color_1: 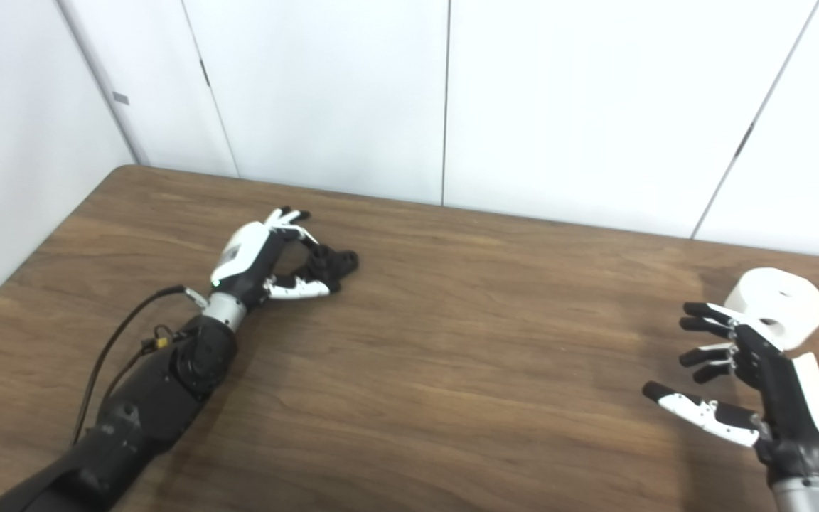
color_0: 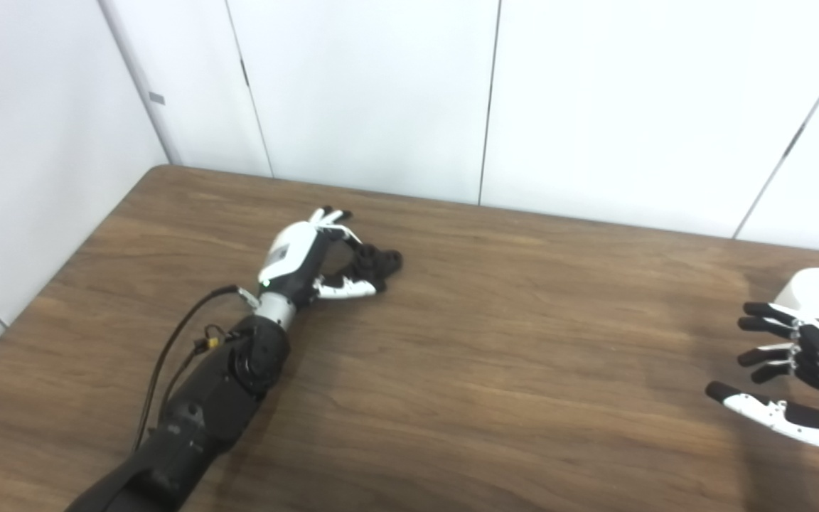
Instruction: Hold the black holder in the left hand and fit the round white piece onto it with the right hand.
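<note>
Left eye view: I log my left robot hand [color_0: 301,259] curled around the black holder [color_0: 375,263] on the table [color_0: 509,355], far left.

Right eye view: my right robot hand [color_1: 751,384] spread, holding nothing, just beside the round white piece [color_1: 779,306] at the table's right edge.

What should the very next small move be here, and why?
Probably the left hand should finish closing on the black holder: its fingers curl around it on the table, but a firm grip isn't clear. Meanwhile the right hand is open, beside the round white piece and not yet holding it.
</note>
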{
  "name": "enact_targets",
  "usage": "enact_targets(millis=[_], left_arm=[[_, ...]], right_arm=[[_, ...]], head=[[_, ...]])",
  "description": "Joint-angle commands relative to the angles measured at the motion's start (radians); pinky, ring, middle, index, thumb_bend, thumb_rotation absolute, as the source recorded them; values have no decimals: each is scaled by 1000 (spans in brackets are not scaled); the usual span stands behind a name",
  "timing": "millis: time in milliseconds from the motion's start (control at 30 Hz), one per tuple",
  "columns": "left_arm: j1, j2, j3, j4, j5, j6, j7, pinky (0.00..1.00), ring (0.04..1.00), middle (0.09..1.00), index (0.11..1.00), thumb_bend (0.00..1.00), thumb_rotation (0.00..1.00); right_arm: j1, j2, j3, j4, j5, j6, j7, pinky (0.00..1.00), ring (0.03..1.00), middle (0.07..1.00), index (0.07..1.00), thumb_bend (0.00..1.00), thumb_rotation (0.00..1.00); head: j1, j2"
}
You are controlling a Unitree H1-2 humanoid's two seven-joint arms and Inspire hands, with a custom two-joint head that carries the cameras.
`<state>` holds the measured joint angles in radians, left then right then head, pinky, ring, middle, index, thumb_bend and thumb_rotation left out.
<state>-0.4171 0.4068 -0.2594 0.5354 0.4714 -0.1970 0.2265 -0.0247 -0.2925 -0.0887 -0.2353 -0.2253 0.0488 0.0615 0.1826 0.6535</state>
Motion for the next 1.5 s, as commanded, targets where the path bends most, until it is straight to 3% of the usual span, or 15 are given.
enact_targets(millis=[0, 167, 533, 800, 1200, 1367, 1467], left_arm=[[25, -27, -47, -8, 11, -40, -69, 889, 1000, 917, 483, 525, 59], [38, -50, -120, -43, 51, -111, -99, 862, 999, 918, 482, 525, 64], [73, -108, -263, -113, 61, -209, -249, 886, 1000, 923, 482, 524, 64], [77, -137, -313, -76, 72, -254, -308, 827, 1000, 925, 482, 524, 66], [65, -128, -328, -37, 102, -268, -319, 887, 1000, 928, 481, 523, 64], [62, -104, -334, -15, 174, -259, -282, 932, 1000, 926, 482, 523, 65], [68, -89, -331, -8, 212, -246, -251, 947, 1000, 917, 482, 525, 66]], right_arm=[[-35, -17, -10, -24, -3, -28, -13, 450, 546, 720, 747, 585, 109], [-41, -16, -9, -20, 0, -38, -12, 458, 556, 724, 750, 590, 150], [-52, -14, -2, -7, -21, -88, -22, 446, 552, 722, 751, 577, 158], [-57, -11, 0, -19, -52, -82, -23, 445, 557, 725, 756, 562, 160], [-69, -1, 3, -52, -44, -62, -15, 433, 553, 723, 754, 552, 156], [-81, -2, 3, -64, -55, -52, -16, 439, 561, 717, 747, 564, 170], [-106, -27, 18, -88, -123, -23, -2, 447, 567, 714, 753, 582, 181]], head=[[-8, 3], [-40, 13], [-95, 27], [-144, 35], [-251, 64], [-378, 51], [-459, 32]])
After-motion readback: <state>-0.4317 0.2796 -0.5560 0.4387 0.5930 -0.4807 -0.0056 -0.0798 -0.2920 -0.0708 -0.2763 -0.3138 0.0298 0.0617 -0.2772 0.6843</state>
